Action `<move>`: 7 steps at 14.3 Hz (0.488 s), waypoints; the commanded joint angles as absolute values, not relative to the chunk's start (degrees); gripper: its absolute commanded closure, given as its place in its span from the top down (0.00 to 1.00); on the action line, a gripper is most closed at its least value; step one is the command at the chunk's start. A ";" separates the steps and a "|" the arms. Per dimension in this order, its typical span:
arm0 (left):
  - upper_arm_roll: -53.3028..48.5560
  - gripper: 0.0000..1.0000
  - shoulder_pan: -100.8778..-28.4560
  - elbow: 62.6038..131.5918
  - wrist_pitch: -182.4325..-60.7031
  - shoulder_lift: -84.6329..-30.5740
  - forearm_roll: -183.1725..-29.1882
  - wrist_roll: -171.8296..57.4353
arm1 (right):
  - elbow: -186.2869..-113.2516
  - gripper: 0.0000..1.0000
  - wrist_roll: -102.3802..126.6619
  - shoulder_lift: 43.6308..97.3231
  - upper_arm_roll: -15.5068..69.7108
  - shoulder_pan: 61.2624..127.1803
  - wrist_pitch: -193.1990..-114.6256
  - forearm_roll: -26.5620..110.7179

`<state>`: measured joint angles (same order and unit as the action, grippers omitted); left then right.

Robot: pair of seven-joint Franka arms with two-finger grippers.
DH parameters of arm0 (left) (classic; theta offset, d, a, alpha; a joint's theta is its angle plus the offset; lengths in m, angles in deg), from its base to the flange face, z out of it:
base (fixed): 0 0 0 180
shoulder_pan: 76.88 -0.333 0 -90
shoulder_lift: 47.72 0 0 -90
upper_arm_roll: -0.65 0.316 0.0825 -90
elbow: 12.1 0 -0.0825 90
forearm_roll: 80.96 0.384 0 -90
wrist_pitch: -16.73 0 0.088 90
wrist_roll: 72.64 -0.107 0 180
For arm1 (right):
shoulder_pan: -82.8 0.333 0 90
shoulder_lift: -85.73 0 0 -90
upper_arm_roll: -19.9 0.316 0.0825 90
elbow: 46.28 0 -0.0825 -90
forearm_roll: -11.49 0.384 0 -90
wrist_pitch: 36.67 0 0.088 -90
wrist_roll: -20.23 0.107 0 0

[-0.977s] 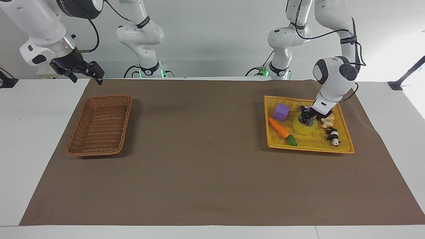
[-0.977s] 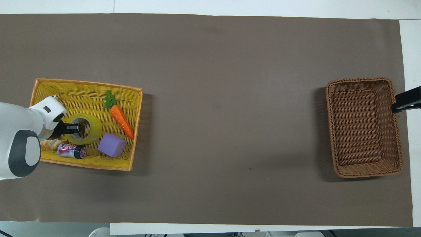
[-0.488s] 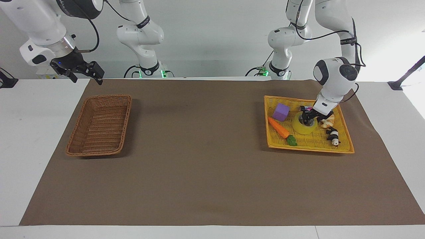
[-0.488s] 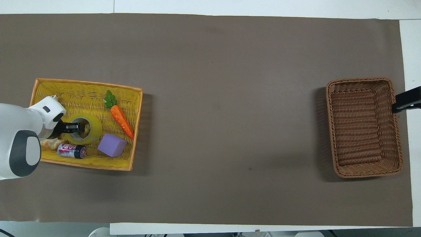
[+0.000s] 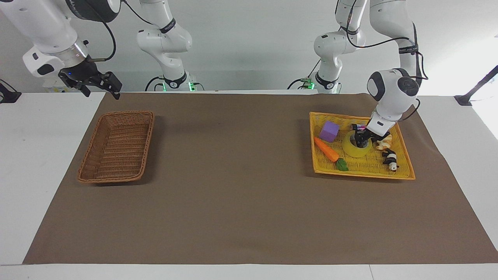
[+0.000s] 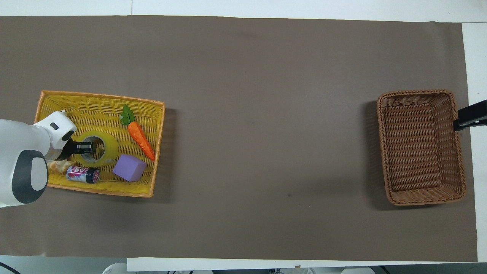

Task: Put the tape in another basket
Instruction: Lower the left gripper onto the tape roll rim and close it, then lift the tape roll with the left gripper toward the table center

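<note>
Closing on the tape (image 5: 356,145), the left gripper (image 5: 362,139) fingers are about to pinch its wall inside the yellow basket (image 5: 363,174), readying the lift; right gripper (image 5: 90,83) is waiting, fingers spread

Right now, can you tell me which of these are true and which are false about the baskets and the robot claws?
1. The tape is in the yellow basket. True.
2. The brown basket holds a carrot. False: the carrot lies in the yellow basket; the brown one holds nothing.
3. The left claw is down at the tape, one finger in its hole. True.
4. The right claw holds the purple block. False: it waits open in the air, and the purple block sits beside the tape.
</note>
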<state>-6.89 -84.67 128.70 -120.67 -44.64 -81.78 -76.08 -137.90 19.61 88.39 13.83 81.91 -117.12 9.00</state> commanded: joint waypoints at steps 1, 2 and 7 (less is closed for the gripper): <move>-7.08 0.05 -85.49 130.55 -121.70 -43.85 -82.10 -77.21 | -139.01 1.00 18.65 89.33 13.84 81.65 -117.09 10.17; -7.08 0.00 -86.11 130.37 -121.61 -43.94 -82.10 -77.21 | -139.01 1.00 18.65 89.33 13.84 81.65 -117.09 10.17; -7.43 0.00 -85.15 110.13 -102.52 -45.87 -82.10 -78.97 | -138.83 1.00 18.74 89.51 14.36 81.83 -116.82 10.34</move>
